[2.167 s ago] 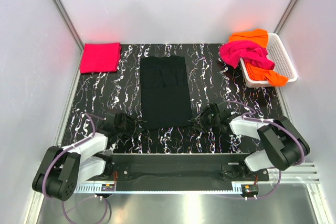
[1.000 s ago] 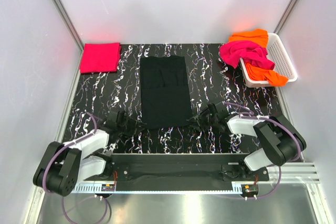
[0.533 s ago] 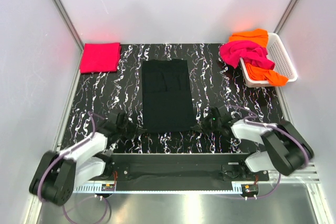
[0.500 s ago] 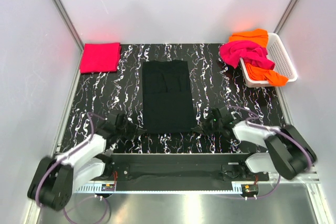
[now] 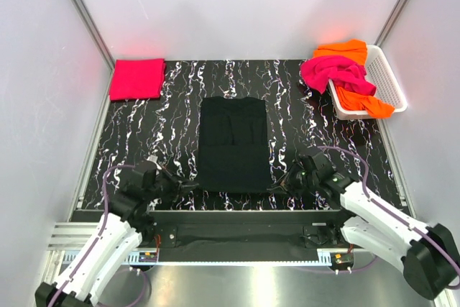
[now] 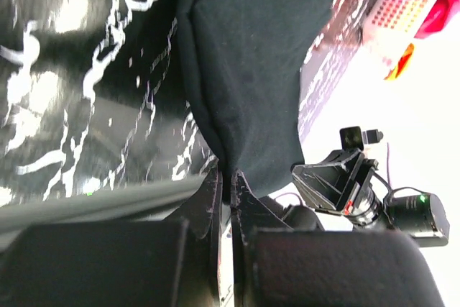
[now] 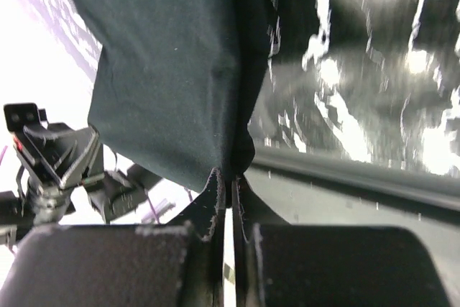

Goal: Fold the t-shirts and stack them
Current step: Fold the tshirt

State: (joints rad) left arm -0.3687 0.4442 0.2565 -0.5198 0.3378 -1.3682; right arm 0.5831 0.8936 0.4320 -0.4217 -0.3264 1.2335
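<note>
- The left hand (image 6: 230, 177) pinches the black t-shirt (image 5: 233, 145) tight at its near-left corner.
- The right hand (image 7: 227, 179) clamps the near-right corner.

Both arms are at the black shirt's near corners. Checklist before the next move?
1. Left tool shut on the near left corner of the black t-shirt: ok.
2. Right tool shut on its near right corner: ok.
3. Near hem straight between the two grips: ok.
4. How many cloth layers each pinch holds: cannot tell.
5. Nothing lying on the black t-shirt: ok.
6. Folded red-pink t-shirt lies apart from it, at the far left: ok.
</note>
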